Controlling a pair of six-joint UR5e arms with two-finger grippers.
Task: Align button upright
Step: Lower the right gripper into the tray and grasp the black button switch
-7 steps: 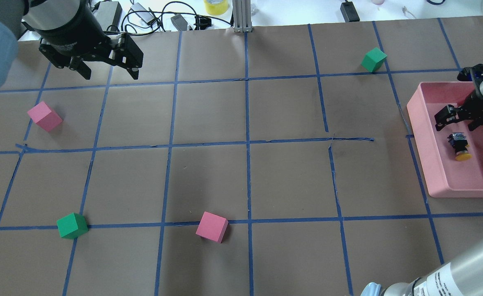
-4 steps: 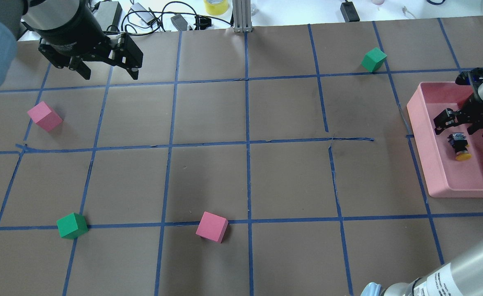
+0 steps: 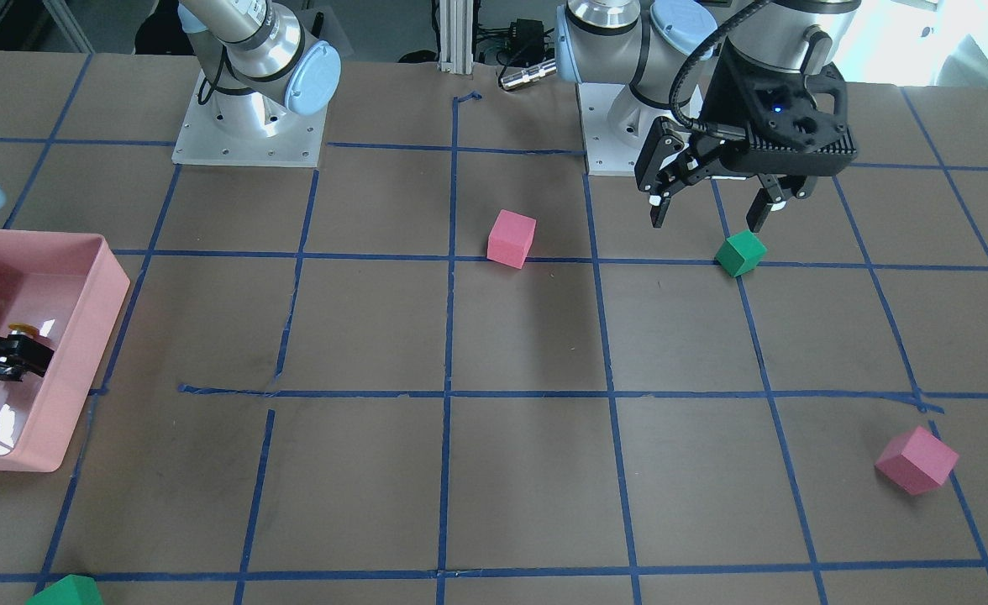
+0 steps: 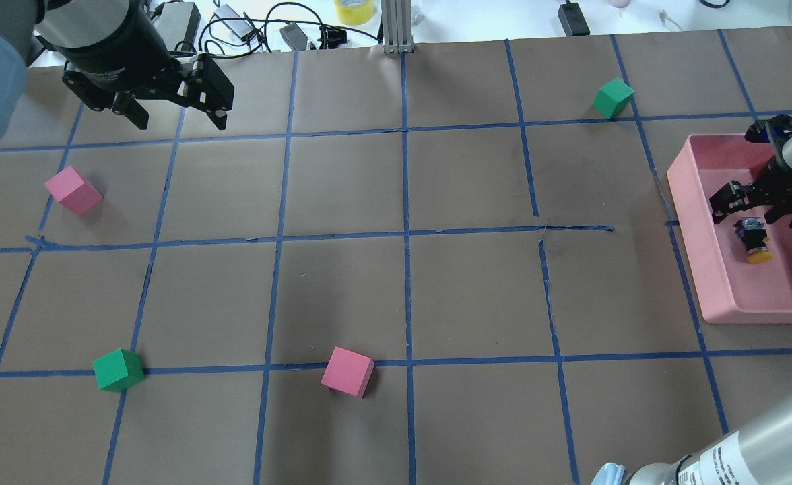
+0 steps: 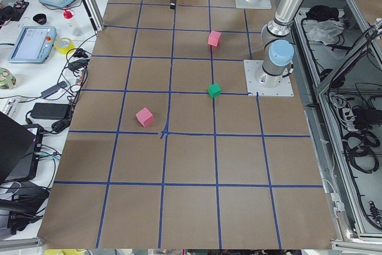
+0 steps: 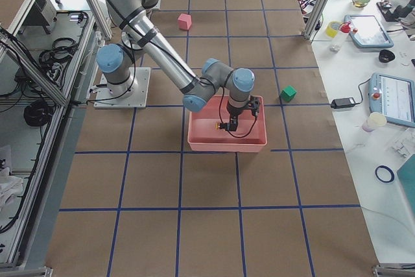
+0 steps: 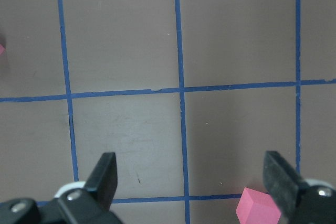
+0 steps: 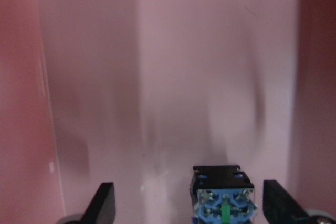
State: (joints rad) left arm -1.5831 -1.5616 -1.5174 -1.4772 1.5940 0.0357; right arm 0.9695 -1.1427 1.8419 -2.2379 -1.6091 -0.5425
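Observation:
The button (image 4: pixel 751 237) lies on its side in the pink tray (image 4: pixel 696 222) at the table's right, its yellow cap pointing away from the gripper. My right gripper (image 4: pixel 750 204) hangs open inside the tray, just beyond the button's base end. In the right wrist view the blue and black base (image 8: pixel 223 198) sits low between the open fingers (image 8: pixel 103 203), nearer the right one. The front-facing view shows the yellow cap (image 3: pixel 23 328) behind the gripper (image 3: pixel 2 360). My left gripper (image 4: pixel 180 121) is open and empty, high over the far left.
Pink cubes (image 4: pixel 73 190) (image 4: pixel 347 372) and green cubes (image 4: pixel 118 370) (image 4: pixel 613 98) lie scattered on the brown, blue-taped table. Cables and a yellow tape roll (image 4: pixel 353 10) lie beyond the far edge. The tray walls closely surround my right gripper.
My right wrist has shifted slightly above the tray. The button and the left arm have not moved.

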